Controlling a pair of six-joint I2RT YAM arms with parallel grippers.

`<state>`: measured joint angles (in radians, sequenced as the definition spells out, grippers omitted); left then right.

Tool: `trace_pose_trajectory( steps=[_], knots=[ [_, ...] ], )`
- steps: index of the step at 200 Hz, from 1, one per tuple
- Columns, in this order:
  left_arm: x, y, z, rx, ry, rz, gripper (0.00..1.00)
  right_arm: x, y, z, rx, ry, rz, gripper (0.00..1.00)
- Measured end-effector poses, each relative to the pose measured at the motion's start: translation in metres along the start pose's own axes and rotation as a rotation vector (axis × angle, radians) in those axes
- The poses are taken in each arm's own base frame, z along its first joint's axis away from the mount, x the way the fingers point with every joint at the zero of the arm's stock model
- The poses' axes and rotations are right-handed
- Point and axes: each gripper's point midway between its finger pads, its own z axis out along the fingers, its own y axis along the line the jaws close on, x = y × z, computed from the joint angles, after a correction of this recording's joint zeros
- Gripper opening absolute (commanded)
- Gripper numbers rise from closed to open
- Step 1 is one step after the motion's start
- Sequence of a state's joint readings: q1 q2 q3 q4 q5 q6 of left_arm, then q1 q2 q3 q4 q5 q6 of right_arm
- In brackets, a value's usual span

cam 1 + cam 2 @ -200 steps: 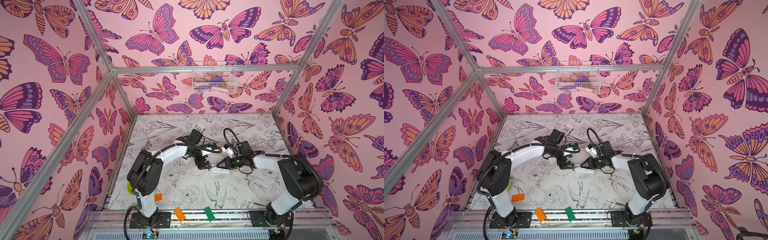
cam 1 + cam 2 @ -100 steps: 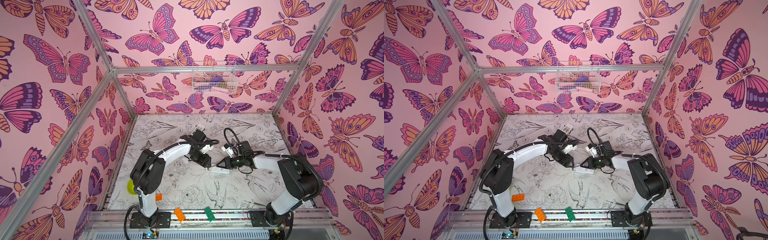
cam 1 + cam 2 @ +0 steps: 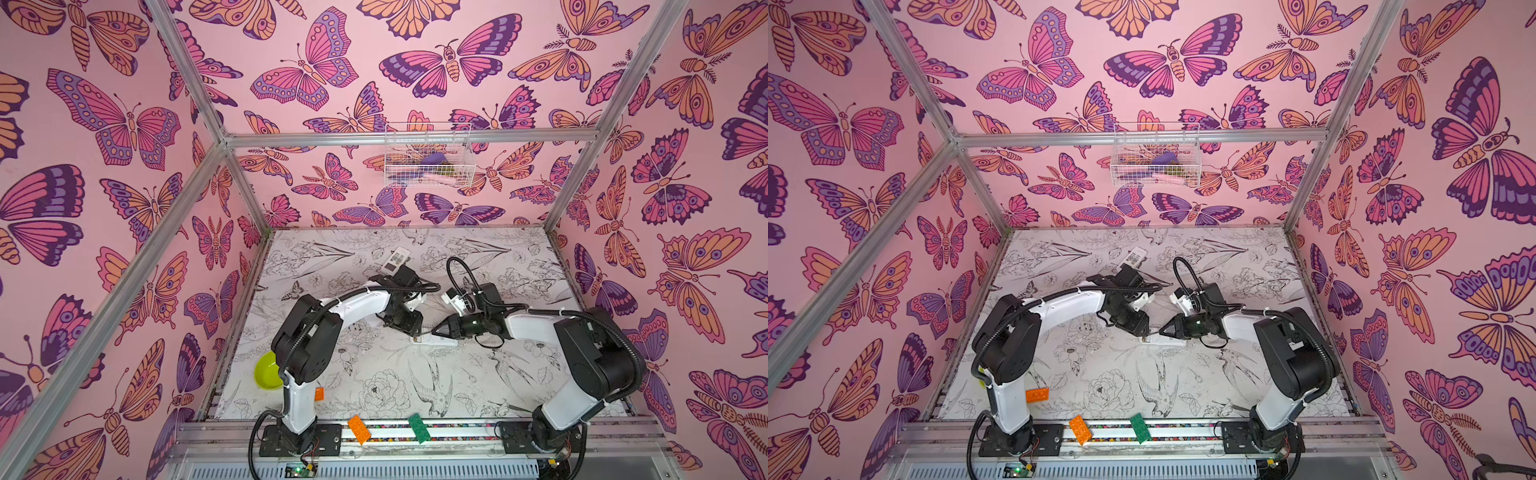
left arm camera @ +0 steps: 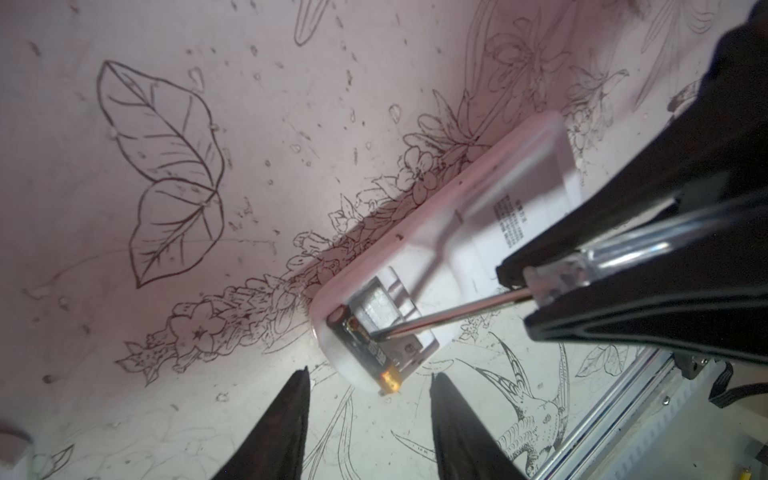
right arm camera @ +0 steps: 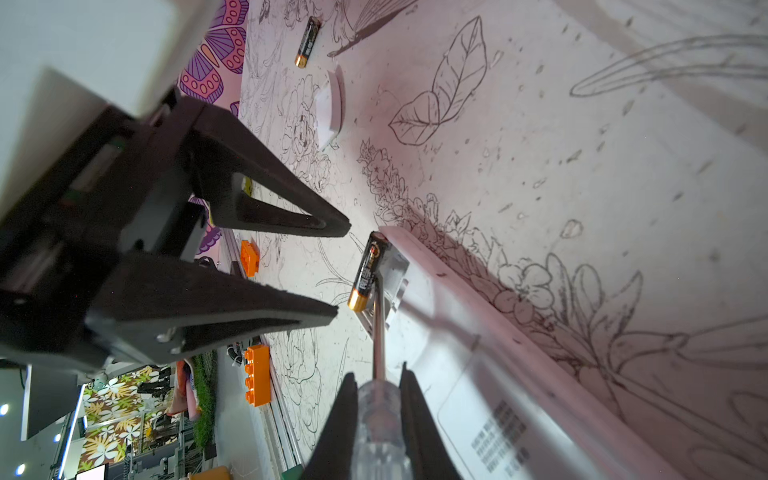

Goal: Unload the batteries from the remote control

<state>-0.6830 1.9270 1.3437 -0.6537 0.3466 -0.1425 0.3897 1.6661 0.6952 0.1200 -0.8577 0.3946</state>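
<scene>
The white remote control (image 4: 478,232) lies back-up at mid-table (image 3: 434,340), its battery bay uncovered. One of the batteries (image 5: 368,272), black with a gold end, sits tilted up out of the bay (image 4: 365,345). My right gripper (image 5: 378,374) is shut on a clear-handled screwdriver (image 5: 376,415), whose metal shaft reaches under that battery. My left gripper (image 4: 370,376) is open, its fingertips (image 5: 324,226) either side of the battery's gold end without touching it. Both grippers meet over the remote's end (image 3: 1152,332). Another battery (image 5: 307,41) lies loose on the table.
A white battery cover (image 5: 330,108) lies near the loose battery. A second white remote (image 3: 397,259) rests at the back. A green bowl (image 3: 268,370) sits front left, with orange bricks (image 3: 359,430) and a green brick (image 3: 419,428) on the front rail. A wire basket (image 3: 428,156) hangs on the back wall.
My left gripper has come down toward the remote's end and its jaws have narrowed. The right arm and screwdriver have stayed in place.
</scene>
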Motion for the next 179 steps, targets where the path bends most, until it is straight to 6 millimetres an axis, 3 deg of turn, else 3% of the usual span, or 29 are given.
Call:
trace_pose_trajectory(
  steps=[51, 179],
  knots=[
    [0.002, 0.004, 0.008, -0.009, 0.017, -0.029, 0.37, -0.002, 0.001, 0.0, -0.004, -0.009, -0.008, 0.0],
    [0.007, 0.011, 0.014, -0.031, 0.029, -0.055, 0.25, -0.006, 0.005, 0.002, -0.007, -0.022, -0.017, 0.0]
  ],
)
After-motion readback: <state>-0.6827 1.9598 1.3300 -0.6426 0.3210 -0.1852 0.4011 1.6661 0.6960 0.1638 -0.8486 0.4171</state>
